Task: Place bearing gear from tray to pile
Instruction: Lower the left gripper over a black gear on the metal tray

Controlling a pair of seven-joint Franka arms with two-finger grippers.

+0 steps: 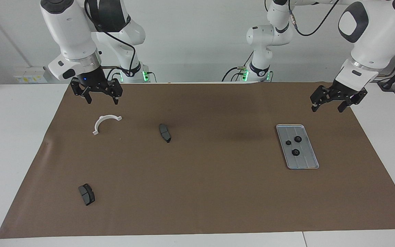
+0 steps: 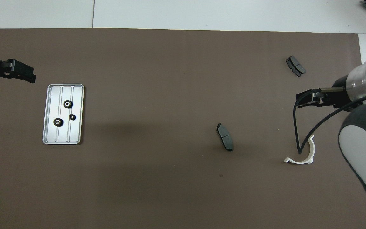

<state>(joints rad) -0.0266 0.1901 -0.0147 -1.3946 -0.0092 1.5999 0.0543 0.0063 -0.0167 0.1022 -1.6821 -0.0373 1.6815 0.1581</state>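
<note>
High facing camera toward robots, steep overhead camera from robots' end, both covering brown mat (image 1: 197,192)
</note>
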